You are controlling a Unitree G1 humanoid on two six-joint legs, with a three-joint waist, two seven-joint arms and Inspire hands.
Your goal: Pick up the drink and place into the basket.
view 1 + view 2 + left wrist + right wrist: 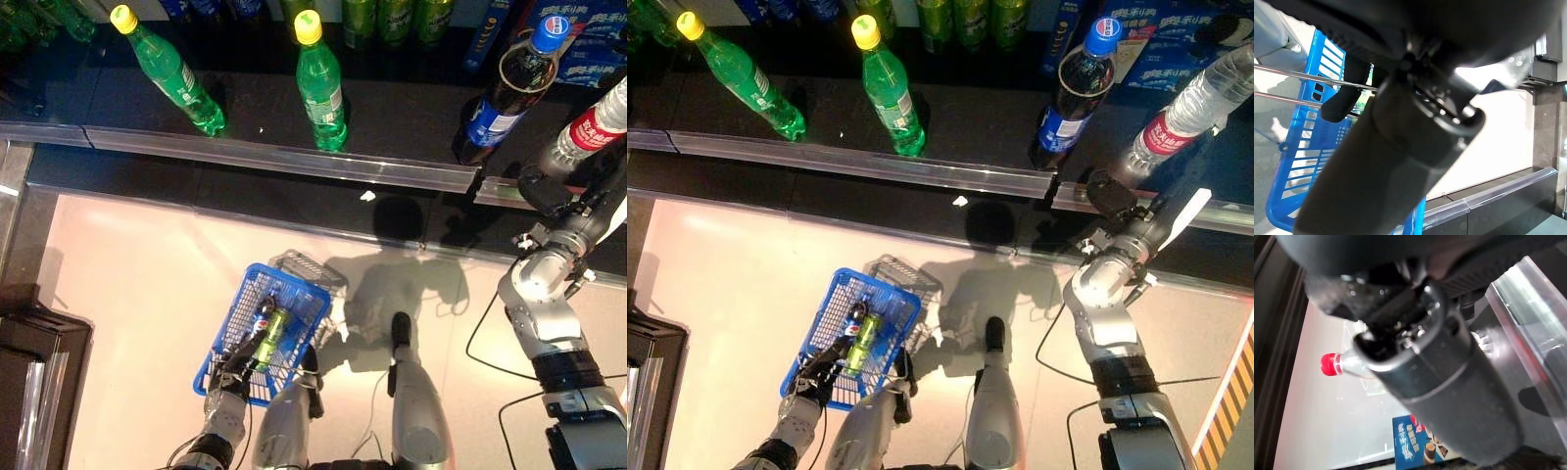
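Left eye view: shelf (265, 117), dark, with clear front rail, carrying two green bottles (320, 83), a cola bottle (509, 93) and a red-labelled water bottle (593, 127) at its right end. Right hand (549, 191) at that water bottle's base; it is open. Left hand (235, 367) closed on the handle of the blue basket (230, 318) over the floor, containing three drinks (266, 333).
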